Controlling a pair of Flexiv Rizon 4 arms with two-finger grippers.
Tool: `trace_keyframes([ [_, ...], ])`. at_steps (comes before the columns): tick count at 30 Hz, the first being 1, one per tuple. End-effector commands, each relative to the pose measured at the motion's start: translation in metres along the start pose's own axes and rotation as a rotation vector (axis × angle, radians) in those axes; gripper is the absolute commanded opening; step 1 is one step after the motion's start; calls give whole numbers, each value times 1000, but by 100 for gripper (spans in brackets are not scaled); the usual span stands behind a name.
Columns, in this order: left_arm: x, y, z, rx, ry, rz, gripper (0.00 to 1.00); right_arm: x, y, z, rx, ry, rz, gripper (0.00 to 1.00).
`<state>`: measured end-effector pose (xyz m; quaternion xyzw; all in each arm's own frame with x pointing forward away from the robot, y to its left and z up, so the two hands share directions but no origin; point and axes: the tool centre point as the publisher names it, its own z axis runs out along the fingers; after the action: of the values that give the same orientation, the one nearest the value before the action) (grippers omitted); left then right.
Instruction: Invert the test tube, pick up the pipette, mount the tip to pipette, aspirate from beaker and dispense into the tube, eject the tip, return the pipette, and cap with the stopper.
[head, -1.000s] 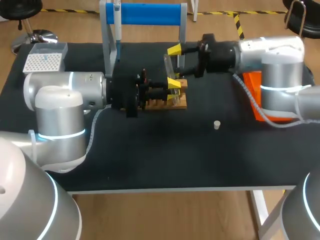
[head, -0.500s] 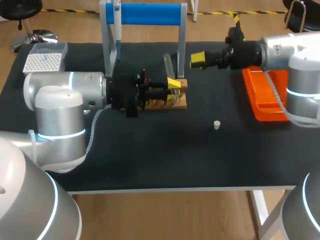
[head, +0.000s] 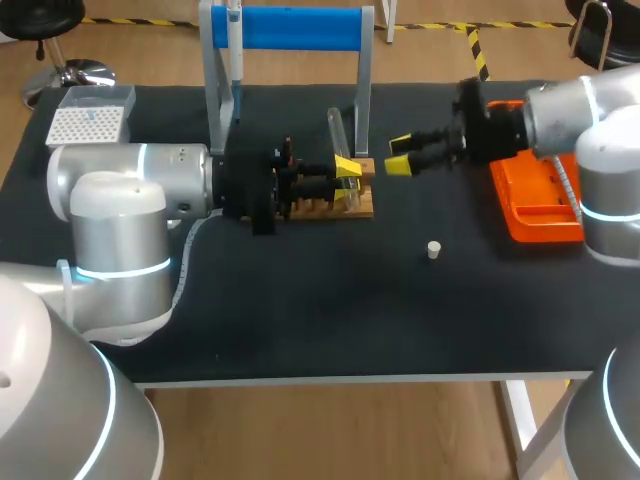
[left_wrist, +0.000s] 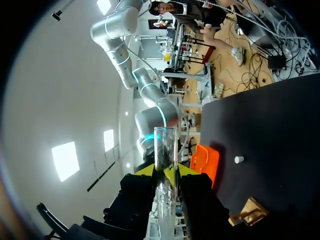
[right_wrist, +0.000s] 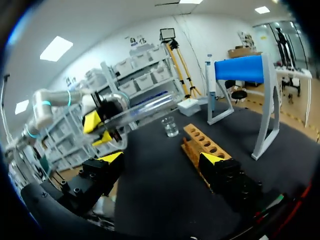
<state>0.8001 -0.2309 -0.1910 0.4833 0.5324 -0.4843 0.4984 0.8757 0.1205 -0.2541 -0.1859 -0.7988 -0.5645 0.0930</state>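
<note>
1. Black table (head: 300, 320) carries the same layout as a second ago; only my right arm (head: 585, 120) has moved.
2. That arm has pulled back from the middle. Its right gripper (head: 400, 154), which bracketed the test tube (head: 337, 130) a second ago, now hangs beside it and apart from it. The two yellow tips are spread wide, with nothing between them.
3. My left arm (head: 120, 180) has stayed put. The left gripper (left_wrist: 165, 172) is clamped on the tube from both sides.
4. Behind the tube stands the grey stand with a blue bar (head: 295, 28), with the pipette (head: 233, 30) hanging at its left post.
5. An orange tray (head: 540, 205) sits under my right arm, well apart from the tube.
6. At the far left corner lies the white tip box (head: 88, 125).
7. Directly under the tube is the wooden rack (head: 358, 205). From the head view, the left gripper's black body covers much of it.
8. The tube is clear glass and lies nearly level over the rack. It is gripped near one end, with most of its length jutting past the fingertips.
9. A glass beaker (right_wrist: 170, 126) stands beyond the rack in the right wrist view.
10. Alone on the cloth, between rack and tray and nearer the front edge, stands the small white stopper (head: 433, 250).
</note>
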Motion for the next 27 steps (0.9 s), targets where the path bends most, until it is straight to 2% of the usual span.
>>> trace_keyframes([
  [1,0,0,0,2,0,1,0,0,-8,11,118,-163,-281,100],
  [10,0,0,0,2,0,1,0,-18,-28,32,139,-200,-359,100],
  [16,0,0,0,2,0,1,0,-33,-38,44,144,-206,-299,100],
  [27,0,0,0,2,0,1,0,-48,-42,65,136,-231,-276,100],
])
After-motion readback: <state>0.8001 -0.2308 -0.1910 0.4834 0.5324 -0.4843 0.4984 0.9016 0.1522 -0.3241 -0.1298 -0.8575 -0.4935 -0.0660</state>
